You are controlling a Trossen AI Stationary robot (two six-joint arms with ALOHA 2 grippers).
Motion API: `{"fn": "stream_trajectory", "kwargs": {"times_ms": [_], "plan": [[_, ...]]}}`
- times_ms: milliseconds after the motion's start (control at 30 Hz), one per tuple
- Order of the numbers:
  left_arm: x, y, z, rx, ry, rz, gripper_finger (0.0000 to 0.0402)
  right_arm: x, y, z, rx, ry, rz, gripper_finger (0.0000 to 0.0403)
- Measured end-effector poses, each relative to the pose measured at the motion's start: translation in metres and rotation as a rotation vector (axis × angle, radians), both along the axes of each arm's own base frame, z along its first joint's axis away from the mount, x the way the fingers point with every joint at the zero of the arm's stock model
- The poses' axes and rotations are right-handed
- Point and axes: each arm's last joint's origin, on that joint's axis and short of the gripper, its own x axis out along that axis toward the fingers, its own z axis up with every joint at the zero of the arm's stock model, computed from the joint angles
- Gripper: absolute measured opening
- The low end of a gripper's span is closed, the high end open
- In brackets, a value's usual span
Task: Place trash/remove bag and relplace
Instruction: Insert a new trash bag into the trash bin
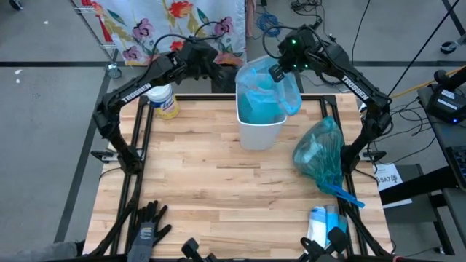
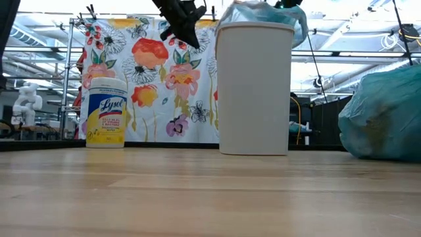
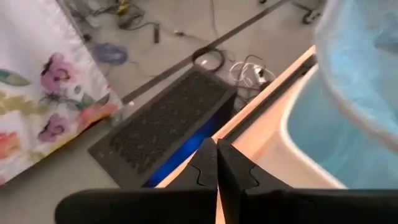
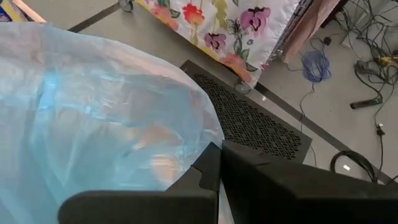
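Black gloves (image 1: 148, 227) nearest; beyond, right hand (image 1: 277, 73) clamped on light blue plastic liner (image 1: 266, 94) in white bin (image 1: 261, 132); left hand (image 1: 217, 70) closed, empty.

From my seat the table (image 1: 218, 189) reads bright and evenly lit, with soft shadows. Level across it, ceiling lights glare behind the bin (image 2: 254, 89), and the near wood blurs. Beside the right gripper (image 4: 219, 163), the bag (image 4: 93, 118) looks hazy.
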Motion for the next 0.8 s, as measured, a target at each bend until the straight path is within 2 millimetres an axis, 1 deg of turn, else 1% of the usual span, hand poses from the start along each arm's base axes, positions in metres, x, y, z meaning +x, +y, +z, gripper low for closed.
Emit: {"fn": "stream_trajectory", "kwargs": {"times_ms": [67, 167, 267, 333, 467, 600, 733, 800], "plan": [[0.002, -0.001, 0.005, 0.029, -0.037, -0.053, 0.0000, 0.000, 0.000, 0.000, 0.000, -0.007, -0.003, 0.0000], [0.009, -0.009, 0.017, 0.080, -0.129, -0.185, 0.0000, 0.003, 0.000, 0.002, -0.001, -0.034, 0.012, 0.0000], [0.013, -0.019, 0.029, 0.122, -0.230, -0.334, 0.0000, 0.007, 0.000, 0.005, 0.003, -0.105, 0.065, 0.0000], [0.016, -0.024, 0.034, 0.133, -0.276, -0.400, 0.0000, 0.010, -0.001, 0.009, -0.003, -0.175, 0.117, 0.0000], [0.020, -0.031, 0.034, 0.122, -0.284, -0.462, 0.0000, 0.019, -0.002, 0.021, -0.061, -0.306, 0.187, 0.0000], [0.025, -0.036, 0.032, 0.147, -0.266, -0.502, 0.0000, 0.027, 0.000, 0.033, -0.132, -0.420, 0.260, 0.0000], [0.024, -0.036, 0.029, 0.134, -0.244, -0.502, 0.0000, 0.029, -0.003, 0.042, -0.202, -0.488, 0.264, 0.0000], [0.023, -0.035, 0.026, 0.120, -0.205, -0.469, 0.0000, 0.028, -0.005, 0.043, -0.213, -0.507, 0.254, 0.0000]]}}
